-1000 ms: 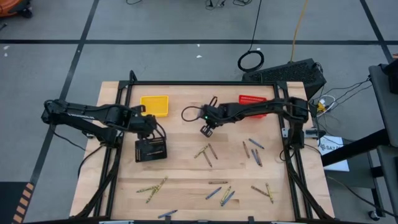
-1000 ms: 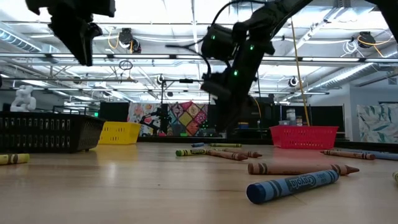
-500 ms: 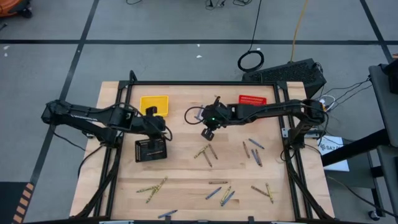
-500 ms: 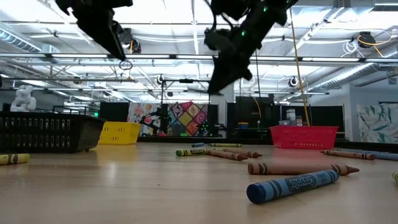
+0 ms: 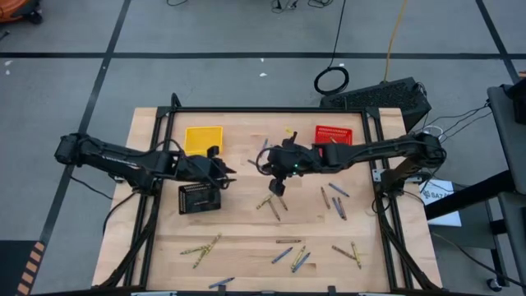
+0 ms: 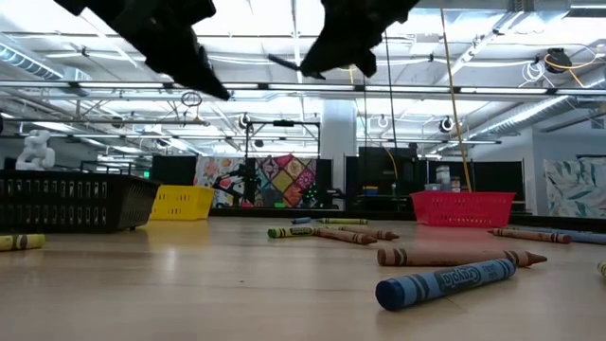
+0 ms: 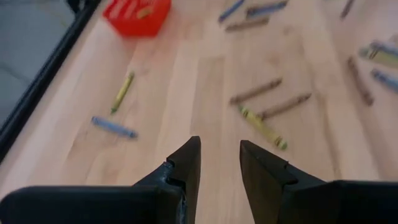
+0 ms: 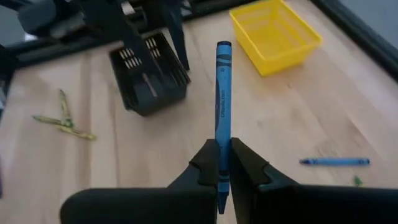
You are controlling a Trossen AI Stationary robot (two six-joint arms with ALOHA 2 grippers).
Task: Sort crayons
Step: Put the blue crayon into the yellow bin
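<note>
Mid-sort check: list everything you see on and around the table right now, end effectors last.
Table: one, light wood, black-framed, centre of the high view.
Yellow basket: one, yellow mesh, far left of the table.
Red basket: one, red mesh, far right of the table.
Black basket: one, black mesh, left side, nearer than the yellow one.
Loose crayons: many, exact count unclear; blue, yellow-green and brown; scattered over the middle, right and near parts.
Held crayon: one, blue, in the right end effector.
Cable coil: one, black, on the floor beyond the table.
Left end effector: open, empty, above the table beside the black basket.
Right end effector: shut on the held crayon, raised over the table's middle.
</note>
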